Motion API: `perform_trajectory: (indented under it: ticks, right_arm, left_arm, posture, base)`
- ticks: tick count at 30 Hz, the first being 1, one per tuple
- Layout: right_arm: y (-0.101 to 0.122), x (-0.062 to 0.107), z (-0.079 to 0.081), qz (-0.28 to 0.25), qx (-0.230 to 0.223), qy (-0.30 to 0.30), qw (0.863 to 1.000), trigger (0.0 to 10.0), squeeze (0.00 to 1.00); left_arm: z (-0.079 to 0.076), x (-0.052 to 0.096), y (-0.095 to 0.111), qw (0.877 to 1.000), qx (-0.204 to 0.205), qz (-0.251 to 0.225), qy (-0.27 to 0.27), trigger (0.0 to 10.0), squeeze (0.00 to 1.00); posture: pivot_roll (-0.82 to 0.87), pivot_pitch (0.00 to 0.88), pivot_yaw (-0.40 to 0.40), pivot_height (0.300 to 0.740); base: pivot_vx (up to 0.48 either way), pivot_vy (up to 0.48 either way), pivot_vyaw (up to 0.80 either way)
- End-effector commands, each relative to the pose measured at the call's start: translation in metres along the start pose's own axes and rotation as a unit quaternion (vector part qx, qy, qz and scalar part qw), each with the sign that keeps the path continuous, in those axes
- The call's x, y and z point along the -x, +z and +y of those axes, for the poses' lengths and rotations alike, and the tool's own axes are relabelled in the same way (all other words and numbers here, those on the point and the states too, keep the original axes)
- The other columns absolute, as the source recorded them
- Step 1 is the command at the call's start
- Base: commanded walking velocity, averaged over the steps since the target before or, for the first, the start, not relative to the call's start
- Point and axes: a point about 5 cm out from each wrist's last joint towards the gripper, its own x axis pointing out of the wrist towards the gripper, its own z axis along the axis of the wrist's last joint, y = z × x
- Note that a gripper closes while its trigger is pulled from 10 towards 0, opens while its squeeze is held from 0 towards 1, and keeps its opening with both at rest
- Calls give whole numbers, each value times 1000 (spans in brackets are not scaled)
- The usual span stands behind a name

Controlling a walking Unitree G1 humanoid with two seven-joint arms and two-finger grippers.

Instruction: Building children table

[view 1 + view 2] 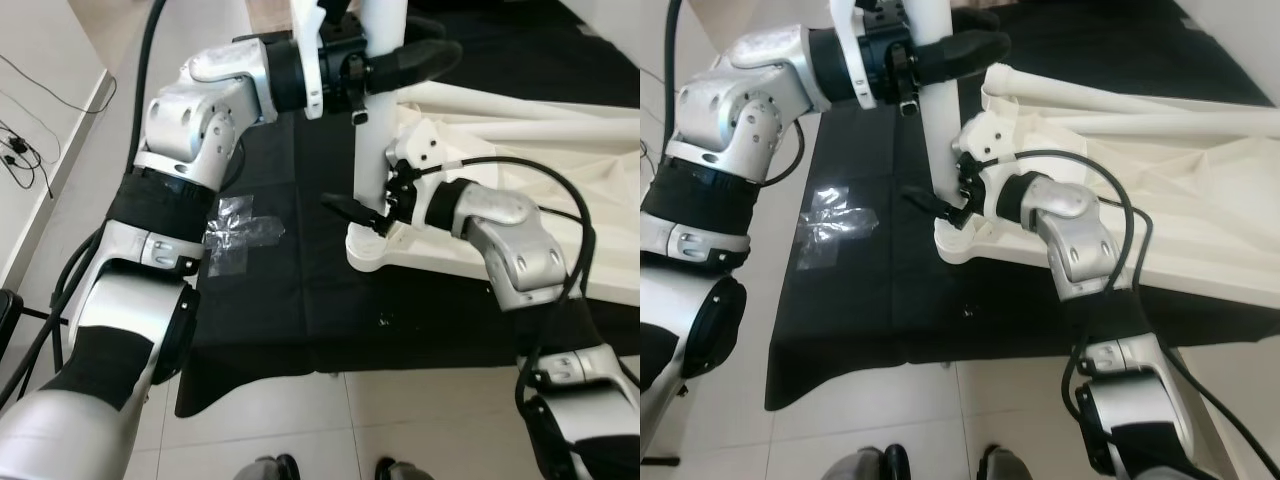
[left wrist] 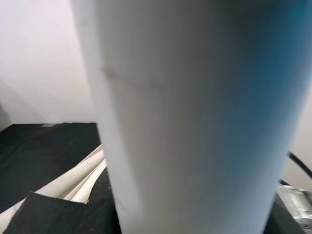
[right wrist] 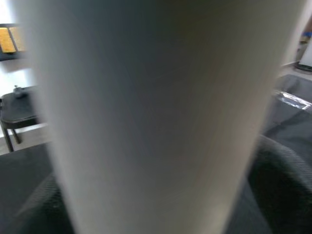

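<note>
- A pale tiled floor (image 1: 290, 420) lies under everything, with a white wall (image 1: 40, 110) far out past the left pincer.
- A black cloth (image 1: 290, 290) spreads beneath both pincers.
- The white tabletop (image 1: 520, 180) lies flat behind the right pincer.
- The white leg (image 1: 380, 130) stands upright at its corner; the left pincer (image 1: 400, 62) is clenched around it high up.
- The right pincer (image 1: 362, 214) grasps the leg low down.
- A cross of clear tape lies below the left pincer.

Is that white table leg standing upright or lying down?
Upright. The white table leg rises from the tabletop's corner socket, with the left gripper clasping it high and the right gripper low.
</note>
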Motion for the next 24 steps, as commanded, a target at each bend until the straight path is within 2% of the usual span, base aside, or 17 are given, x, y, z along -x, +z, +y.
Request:
perform_trajectory:
  ticks: [1,2,5,11,17,18,19,24]
  right_arm:
    - [-5,-10,8,12,-2,33,999,3412,0]
    - [-5,-10,5,10,-10,50,999,0,0]
    - [-6,-10,4,9,-15,57,998,0,0]
    - [-9,-10,7,-12,-47,124,991,0,0]
    - [-10,-12,8,-27,-60,142,988,0,0]
    - [-10,-13,8,-29,-61,139,988,0,0]
    - [-11,-14,7,-31,-63,133,989,0,0]
    - [-16,-16,5,-33,-81,81,993,0,0]
  left_arm:
    - [-6,-4,3,1000,-7,-9,-21,0,0]
    - [-6,-4,3,1000,-5,-10,-21,0,0]
    - [-6,-4,4,1000,-4,-10,-22,0,0]
    - [-6,-5,3,1000,2,-11,-22,0,0]
    - [-5,-7,1,1000,4,-10,-20,0,0]
    - [-4,-7,2,1000,13,-14,-15,2392,1000]
    - [-3,-8,2,999,24,-17,-17,10000,1000]
    - [3,-9,7,999,32,-27,12,10000,1000]
  posture:
    - [-24,182,99,740]
    - [-24,187,99,740]
    - [-24,187,99,740]
    - [-17,205,101,740]
    - [-18,209,102,740]
    - [-21,211,102,740]
    - [-23,213,102,740]
    - [-33,219,97,740]
  base:
    - [0,0,0]
    - [0,0,0]
    - [0,0,0]
    - [0,0,0]
    - [0,0,0]
    - [0,0,0]
    - [0,0,0]
    - [0,0,0]
